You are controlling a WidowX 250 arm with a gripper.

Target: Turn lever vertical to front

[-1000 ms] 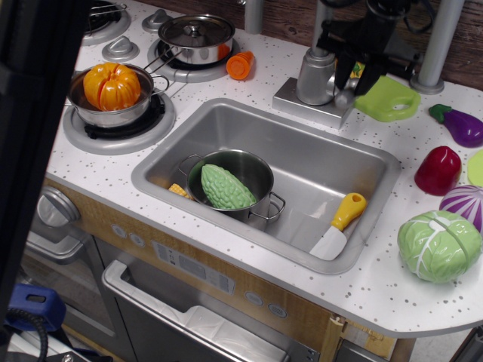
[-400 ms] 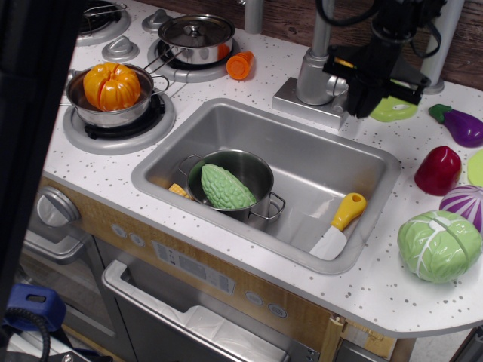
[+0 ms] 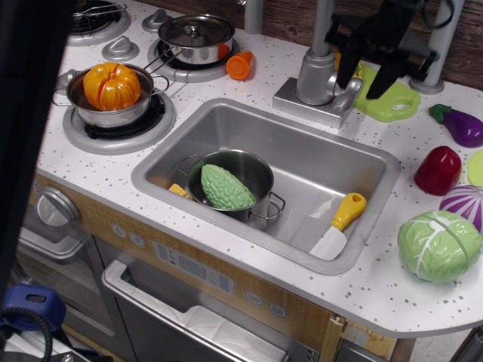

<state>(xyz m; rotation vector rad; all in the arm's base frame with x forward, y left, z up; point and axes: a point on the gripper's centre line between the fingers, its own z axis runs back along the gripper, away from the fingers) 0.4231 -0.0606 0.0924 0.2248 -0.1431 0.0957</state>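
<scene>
Lever (image 3: 348, 93) juts toward the frame's lower right from the grey tap body (image 3: 315, 75) at upper centre, tilted down over the sink's (image 3: 377, 192) back rim. Above it, in the upper right of the frame, hangs the black gripper (image 3: 370, 78), its jaws spread wide with one dark finger on each side of the gap and nothing held between them; the left finger looks close to the lever's upper end, though whether it touches cannot be told.

Risk from here, on this evidence, lies in the contact. The lever is small, flat and smooth, so a push from one finger alone may slide off its edge and leave it short of the front position. A descent too far left would meet the tap body or the tall pipe (image 3: 324, 26) instead. The green board (image 3: 389, 98) lies just right of the lever, behind the right finger, and a wide sweep could drag it along the table (image 3: 226, 83) toward the eggplant (image 3: 462, 125). Below, a knife (image 3: 338, 225) and a pot (image 3: 256, 177) holding a green gourd (image 3: 225, 187) sit well apart from the action.
</scene>
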